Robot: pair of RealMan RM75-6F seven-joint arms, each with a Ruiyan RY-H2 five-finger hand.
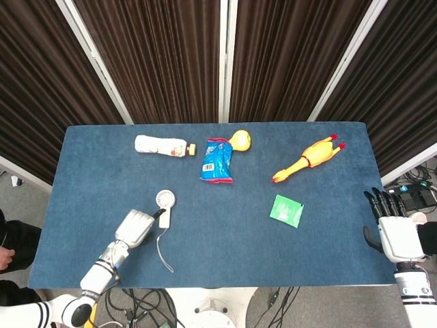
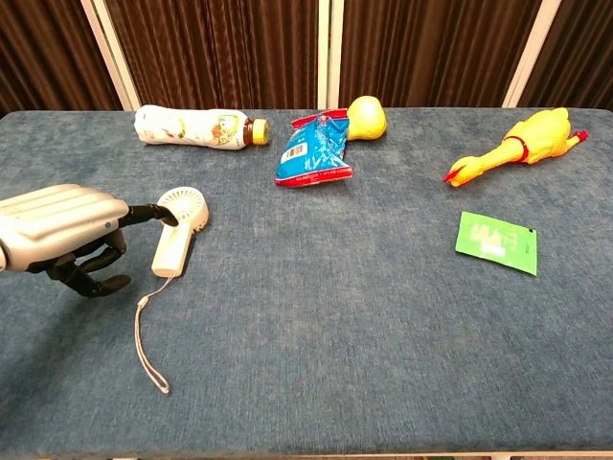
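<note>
A small white handheld fan [image 1: 164, 206] [image 2: 176, 233] lies on the blue table [image 1: 225, 239], its wrist cord trailing toward the front edge. My left hand [image 1: 135, 227] [image 2: 59, 224] sits just left of the fan. One dark finger reaches out and touches or nearly touches the fan's round head, while the other fingers curl loosely underneath, holding nothing. My right hand [image 1: 392, 231] hovers off the table's right edge with its fingers spread and empty. The chest view does not show it.
Along the far side lie a white bottle [image 1: 160, 145] [image 2: 192, 126], a blue snack bag [image 1: 217, 161] [image 2: 314, 149] and a yellow rounded toy [image 1: 240, 139] [image 2: 367, 118]. A rubber chicken [image 1: 307, 158] [image 2: 512, 146] and a green packet [image 1: 287, 210] [image 2: 496, 241] lie to the right.
</note>
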